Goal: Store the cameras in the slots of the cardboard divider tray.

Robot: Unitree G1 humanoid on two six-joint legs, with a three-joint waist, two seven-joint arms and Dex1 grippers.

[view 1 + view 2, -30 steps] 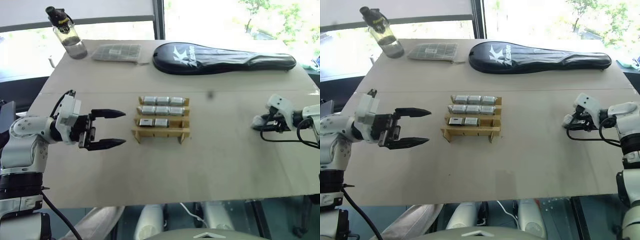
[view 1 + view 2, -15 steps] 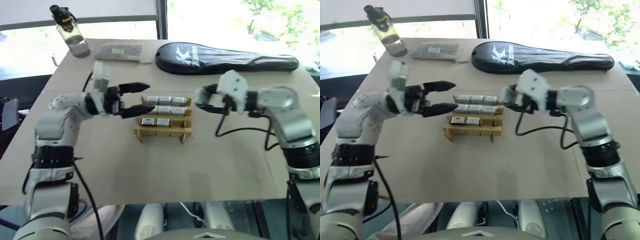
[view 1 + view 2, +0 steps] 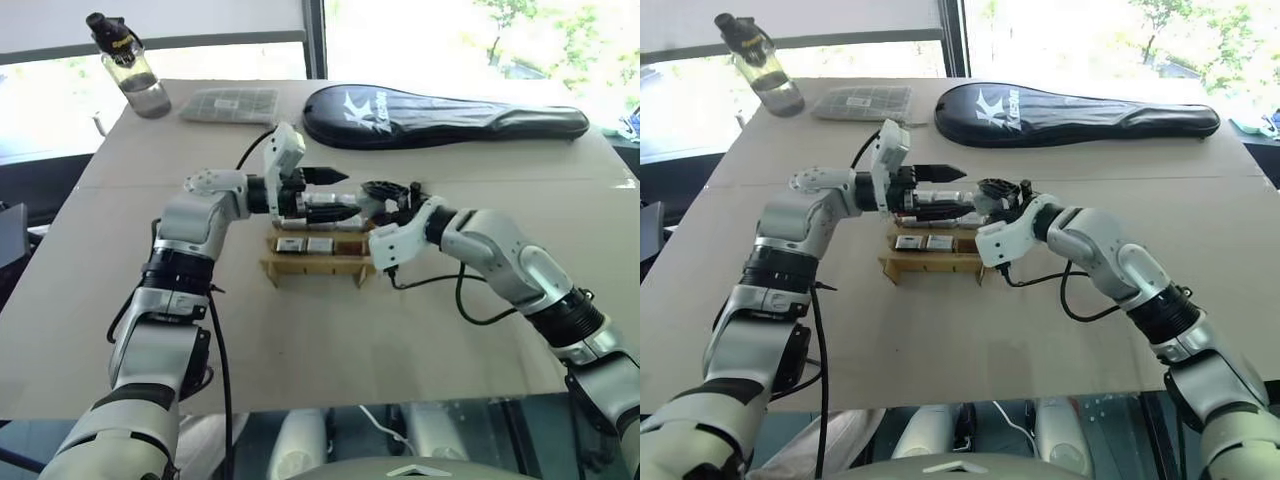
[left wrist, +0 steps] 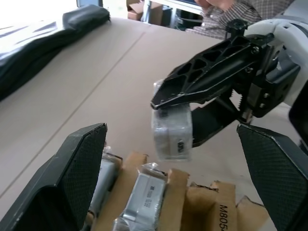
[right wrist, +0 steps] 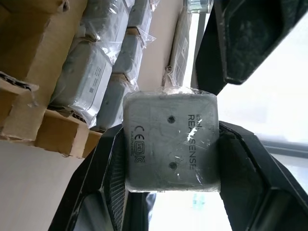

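From the head views, the cardboard divider tray (image 3: 320,255) sits mid-table, its back rows filled with cameras (image 3: 318,244). The left gripper (image 3: 335,192) hangs just above the tray with its fingers spread wide and empty; the right gripper (image 3: 392,192) meets it from three o'clock.

In the left wrist view, the right gripper (image 4: 166,115) pinches a wrapped camera (image 4: 172,132) above the tray's edge (image 4: 202,195), apart from the cardboard.

In the right wrist view, that camera (image 5: 171,139) is clamped between the black fingers (image 5: 108,192).

The step looks like a handover or direct placement. Next, the camera probably needs lining up over a free front slot.
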